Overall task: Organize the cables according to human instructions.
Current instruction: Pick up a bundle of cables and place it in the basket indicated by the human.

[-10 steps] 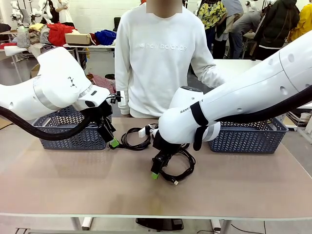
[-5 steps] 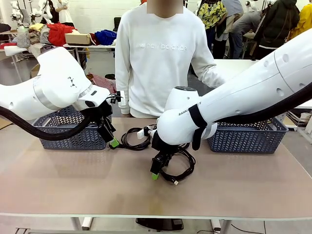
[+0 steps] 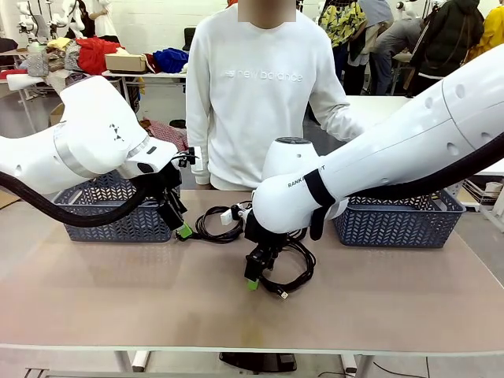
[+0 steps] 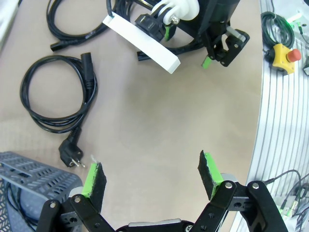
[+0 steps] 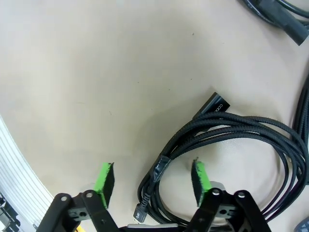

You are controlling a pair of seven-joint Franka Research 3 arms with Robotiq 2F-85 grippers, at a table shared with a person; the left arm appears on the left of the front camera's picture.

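We are at the grasp: our right tool (image 5: 152,182), jaws apart, straddles the braided cable coil (image 5: 241,140) near the middle of the tabletop (image 3: 118,299), our left tool (image 4: 152,174) hangs open nearer the far edge, and next the jaws must close on the bundled strands before lifting.

Two glossy white arms with black grippers, and a person in white
The left arm (image 3: 87,134) and right arm (image 3: 394,157) are fat, rounded white shells. A thick black hose (image 3: 47,206) trails from the left one, and a black band (image 3: 317,197) wraps the right beside small dark lettering. The left gripper (image 4: 152,176) and right gripper (image 5: 152,180) are black linkages with silver screws (image 4: 252,185) and bright green pads (image 4: 93,178). The person wears a white sweatshirt (image 3: 260,110) lettered "new balance"
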